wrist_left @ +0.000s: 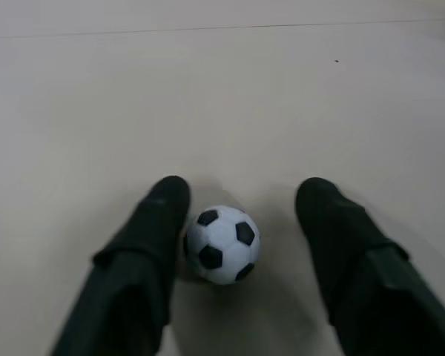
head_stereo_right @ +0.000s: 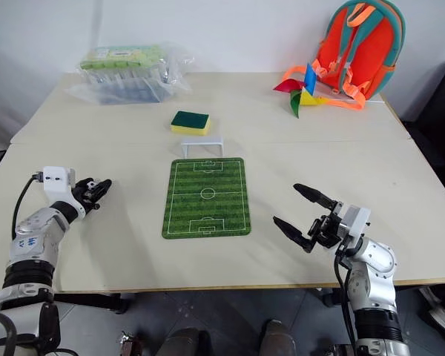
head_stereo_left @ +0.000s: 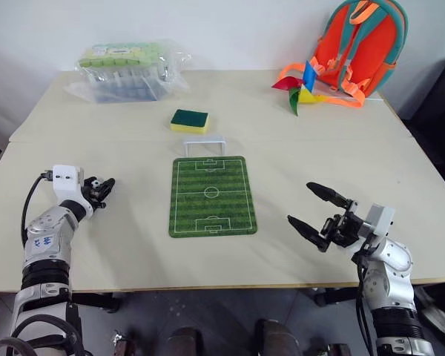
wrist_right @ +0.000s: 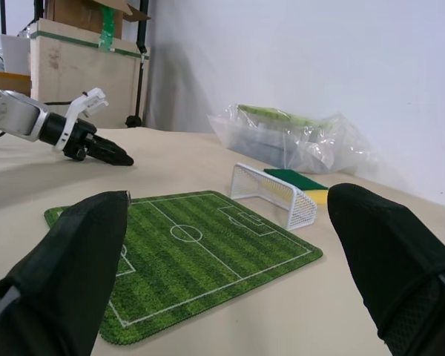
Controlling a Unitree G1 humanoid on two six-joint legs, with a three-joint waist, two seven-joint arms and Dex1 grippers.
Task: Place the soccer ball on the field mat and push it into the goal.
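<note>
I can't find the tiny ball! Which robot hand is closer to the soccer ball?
The left. The left gripper has the soccer ball on the table between its jaws, touching one. The right gripper hovers far away, across the field mat.

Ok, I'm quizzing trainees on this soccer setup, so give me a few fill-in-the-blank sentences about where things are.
1. The soccer ball lies on the bare table, between the fingers of the ____ gripper.
2. The goal stands at the field mat's far short edge, between the mat and the green-and-yellow ____.
3. The right gripper hovers with its jaws ____.
4. The pinwheel lies beside the orange ____.

Missing words: left; sponge; open; backpack
</note>
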